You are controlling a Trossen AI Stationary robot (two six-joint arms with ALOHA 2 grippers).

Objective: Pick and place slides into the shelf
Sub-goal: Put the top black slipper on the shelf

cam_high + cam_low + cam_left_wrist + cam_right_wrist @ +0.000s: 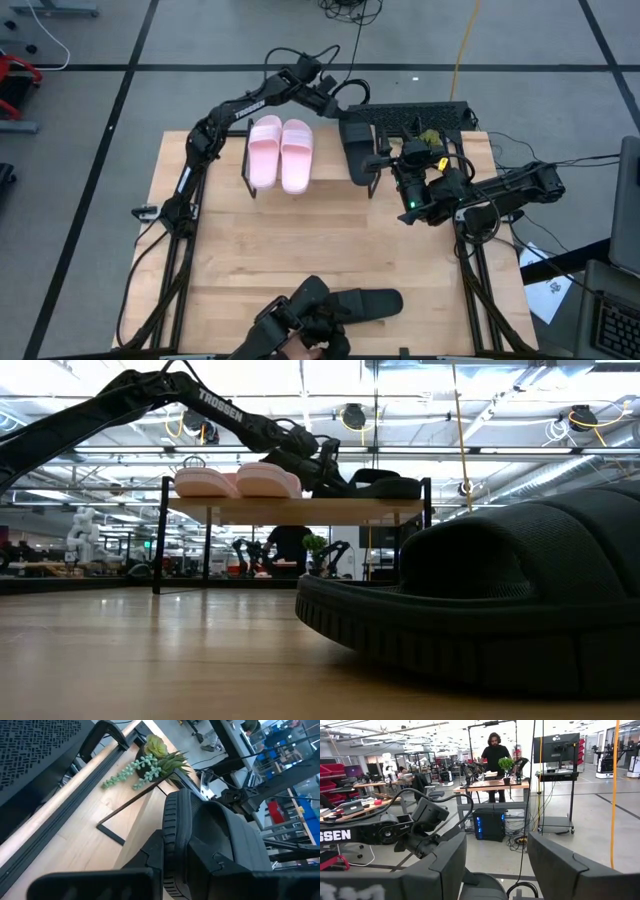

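The shelf (328, 165) stands at the table's far side. The pink pair (281, 152) rests sole-down on its plank, side by side (235, 481). One black slide (357, 150) lies on the plank to their right (390, 487). My left gripper (338, 108) reaches in from the far left and is shut on that slide's far end (185, 865). My right gripper (383, 160) hovers open just right of the same slide, which shows low between its fingers (477, 887). The second black slide (365, 303) lies flat on the table by the near edge (480, 600). My left gripper holds the black slide on the shelf by its far end, at the ribbed sole rim (170, 830). One finger (150, 857) lies outside the rim and the other on the inner side. It comes in slanting from the far left. The slide's sole rests on the plank.
A small green plant (430, 135) and a long black perforated panel (420, 115) lie along the table's far right, the plant beside the shelf. The low camera mount (305, 320) sits at the near edge beside the second slide. A person (495, 757) stands at a bench beyond the table.
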